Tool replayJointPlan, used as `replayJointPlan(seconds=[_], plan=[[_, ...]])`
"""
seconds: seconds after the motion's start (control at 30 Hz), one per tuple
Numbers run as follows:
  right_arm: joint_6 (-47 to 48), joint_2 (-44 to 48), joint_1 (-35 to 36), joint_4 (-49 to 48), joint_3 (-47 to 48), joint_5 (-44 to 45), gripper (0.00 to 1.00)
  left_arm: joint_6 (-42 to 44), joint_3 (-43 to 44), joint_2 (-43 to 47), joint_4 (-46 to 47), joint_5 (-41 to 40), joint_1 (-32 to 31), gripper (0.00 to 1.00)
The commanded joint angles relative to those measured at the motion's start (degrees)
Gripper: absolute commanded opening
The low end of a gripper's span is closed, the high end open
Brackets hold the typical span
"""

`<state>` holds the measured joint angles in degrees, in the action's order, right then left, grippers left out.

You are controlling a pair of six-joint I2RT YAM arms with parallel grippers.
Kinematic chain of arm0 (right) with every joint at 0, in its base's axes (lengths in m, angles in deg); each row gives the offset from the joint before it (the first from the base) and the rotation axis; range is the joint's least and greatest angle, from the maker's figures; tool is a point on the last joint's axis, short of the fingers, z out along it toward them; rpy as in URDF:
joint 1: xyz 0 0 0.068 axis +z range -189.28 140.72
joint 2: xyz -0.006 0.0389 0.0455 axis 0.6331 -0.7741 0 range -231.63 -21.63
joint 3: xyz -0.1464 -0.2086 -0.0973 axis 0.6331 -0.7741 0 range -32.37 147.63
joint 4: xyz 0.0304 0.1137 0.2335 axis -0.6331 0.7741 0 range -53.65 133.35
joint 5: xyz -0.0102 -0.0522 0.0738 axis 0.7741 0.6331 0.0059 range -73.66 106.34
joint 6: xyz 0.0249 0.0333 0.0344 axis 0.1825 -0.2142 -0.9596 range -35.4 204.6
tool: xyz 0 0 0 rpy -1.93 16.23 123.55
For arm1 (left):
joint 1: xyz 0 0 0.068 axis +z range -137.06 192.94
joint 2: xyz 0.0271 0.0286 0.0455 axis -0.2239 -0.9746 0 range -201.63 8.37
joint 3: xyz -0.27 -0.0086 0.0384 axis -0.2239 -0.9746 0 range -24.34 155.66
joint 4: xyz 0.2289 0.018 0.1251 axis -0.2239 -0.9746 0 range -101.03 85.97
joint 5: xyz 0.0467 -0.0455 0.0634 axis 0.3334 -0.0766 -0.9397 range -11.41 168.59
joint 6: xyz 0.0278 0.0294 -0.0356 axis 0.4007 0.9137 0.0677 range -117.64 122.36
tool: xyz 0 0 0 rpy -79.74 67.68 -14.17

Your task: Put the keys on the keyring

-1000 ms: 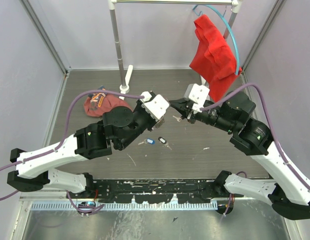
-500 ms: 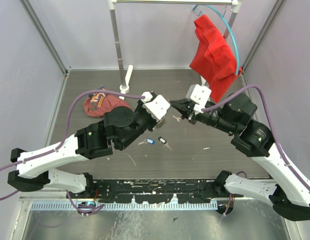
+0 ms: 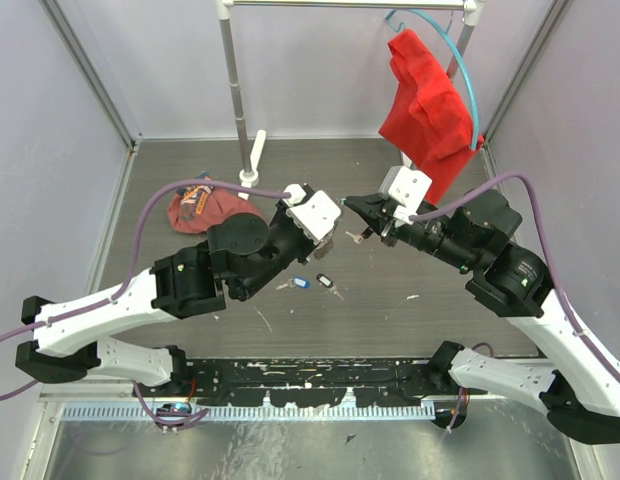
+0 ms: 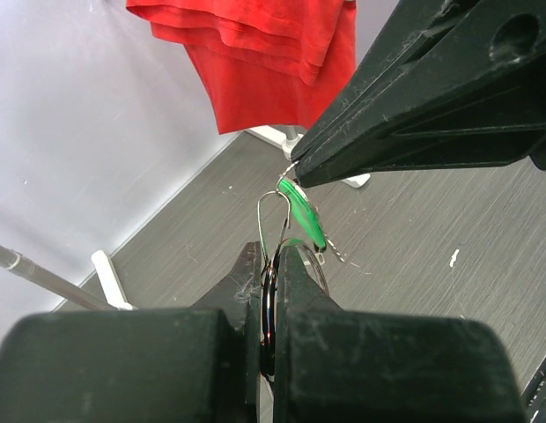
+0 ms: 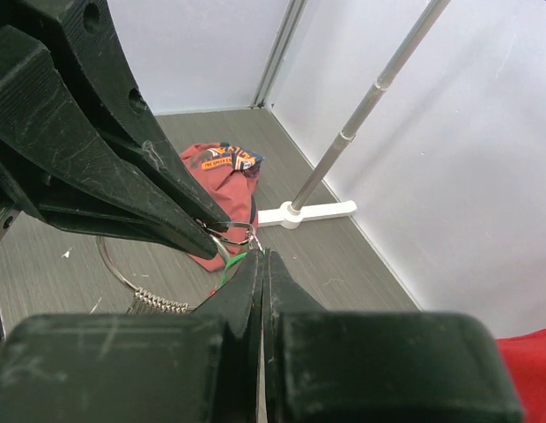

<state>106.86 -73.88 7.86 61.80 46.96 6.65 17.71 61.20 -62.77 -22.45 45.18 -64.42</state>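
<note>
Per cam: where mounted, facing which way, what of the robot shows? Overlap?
Top external: fixed above and behind the bases, looking down at the table; both arms whole, left gripper and right gripper facing each other.
Left wrist: on the left wrist, looking past its shut fingers and the keyring at the right gripper, green-tagged key and red cloth.
Right wrist: on the right wrist, looking past its shut fingers at the left gripper, crumpled red garment and rack pole.
Shared: both wrist views catch the green tag and opposite gripper.
</note>
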Motion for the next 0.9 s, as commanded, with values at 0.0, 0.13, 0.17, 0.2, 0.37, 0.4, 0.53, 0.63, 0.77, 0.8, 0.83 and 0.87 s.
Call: replayJointPlan(seconds=[0.0,0.13,0.17,0.2,0.37,0.4,0.53,0.63,0.77,0.8,0.83,0.87], plan=[[-0.24,1.46,-0.36,-5.37,0.57,4.07,0.01,-0.68,2.27,0.64,-0.12,-0.26,0.06,0.00],[-0.12,1.46,-0.37,-5.41,0.49,3.67,0.01,-0.68,1.97,0.90,-0.17,0.60,0.06,0.00],[0.01,1.42,-0.35,-5.29,0.40,3.45,0.01,-0.68,1.83,1.05,-0.15,1.24,0.10,0.00],[0.17,1.24,-0.34,-5.06,0.45,3.19,0.01,-0.68,1.74,1.16,-0.13,1.77,0.11,0.00],[1.14,0.57,-0.37,-2.54,1.79,2.37,0.01,-0.55,1.12,1.89,-0.65,4.84,0.09,0.00],[1.30,0.49,-0.38,-2.26,1.96,2.25,0.01,-0.46,0.81,2.09,-0.71,5.51,0.06,0.00],[1.76,0.16,-0.33,-1.03,2.69,1.43,0.05,-0.41,0.42,2.56,-1.15,7.50,0.07,0.00],[1.99,-0.17,-0.31,0.09,3.26,1.28,0.08,-0.41,0.36,2.72,-1.34,8.49,0.01,0.00],[1.93,-0.12,-0.37,-0.05,3.20,1.70,0.14,-0.33,0.28,2.75,-1.68,9.50,0.02,0.00],[1.83,-0.13,-0.31,-0.13,3.25,1.70,0.15,-0.33,0.31,2.71,-1.84,9.61,0.02,0.00],[1.70,-0.19,-0.34,-0.26,3.27,1.74,0.16,-0.33,0.31,2.63,-2.00,9.98,0.03,0.00],[1.65,-0.26,-0.37,-0.41,3.29,1.64,0.16,-0.39,0.33,2.64,-2.18,10.29,0.02,0.00]])
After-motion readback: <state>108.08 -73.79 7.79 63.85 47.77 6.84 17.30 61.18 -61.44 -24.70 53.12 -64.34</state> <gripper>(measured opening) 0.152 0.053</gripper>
